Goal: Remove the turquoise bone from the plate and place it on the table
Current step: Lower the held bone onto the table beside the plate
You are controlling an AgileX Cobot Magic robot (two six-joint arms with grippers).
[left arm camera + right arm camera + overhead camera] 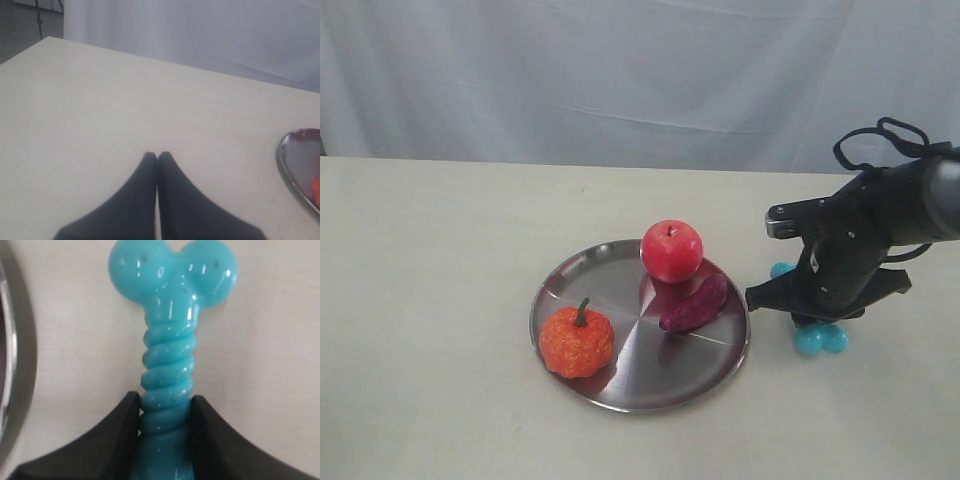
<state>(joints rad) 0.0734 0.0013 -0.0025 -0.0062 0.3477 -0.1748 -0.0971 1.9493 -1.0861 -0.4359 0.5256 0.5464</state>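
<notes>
The turquoise bone (169, 345) lies off the plate, to its right, low over or on the table (430, 300); contact is hidden. My right gripper (165, 402) is shut on its ribbed shaft, both fingers pressing the sides. From outside, the black right arm covers most of the bone; only its knobbed end (820, 339) and a bit of the other end (781, 270) show. The silver plate (620, 385) sits just left of the right gripper (810, 318). My left gripper (157, 156) is shut and empty above bare table, far from the plate rim (290, 165).
On the plate are a red apple (671, 250), a purple sweet potato (696, 303) and an orange pumpkin (576, 341). A pale curtain (620, 70) hangs behind the table's far edge.
</notes>
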